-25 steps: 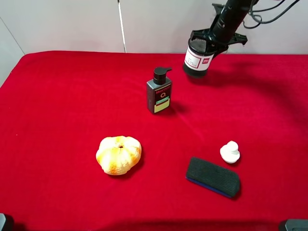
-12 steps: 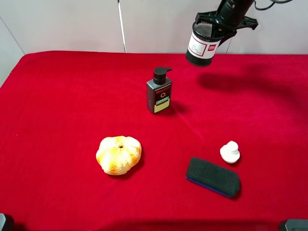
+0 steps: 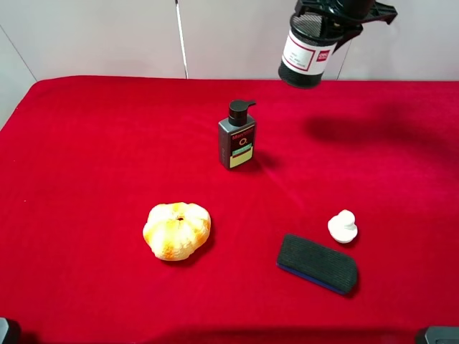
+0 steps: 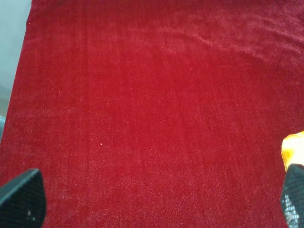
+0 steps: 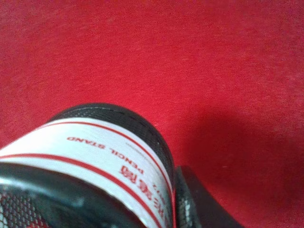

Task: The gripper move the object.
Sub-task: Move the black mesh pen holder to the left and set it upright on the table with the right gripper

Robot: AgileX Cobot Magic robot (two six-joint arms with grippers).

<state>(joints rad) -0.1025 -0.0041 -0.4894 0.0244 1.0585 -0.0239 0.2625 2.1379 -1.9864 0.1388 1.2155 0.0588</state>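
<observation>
The black wire-mesh pen cup (image 3: 308,56) with a white label and a red mark hangs in the air above the far right of the red table (image 3: 107,143). My right gripper (image 3: 337,16) is shut on its rim and holds it well off the cloth, slightly tilted. The right wrist view shows the cup's labelled wall (image 5: 95,156) close up, with one black finger (image 5: 199,199) beside it. My left gripper (image 4: 152,204) is open and empty over bare red cloth; only its two fingertips (image 4: 21,197) show.
A dark pump bottle (image 3: 237,136) stands at mid table. An orange-and-white pumpkin-shaped toy (image 3: 176,230) lies front left. A small white figure (image 3: 343,226) and a black board eraser (image 3: 317,262) lie front right. The cup's shadow (image 3: 373,129) falls on the cloth.
My right gripper has lifted the pen cup higher and slightly to the right; its shadow has slid right across the cloth. Everything else stays put.
</observation>
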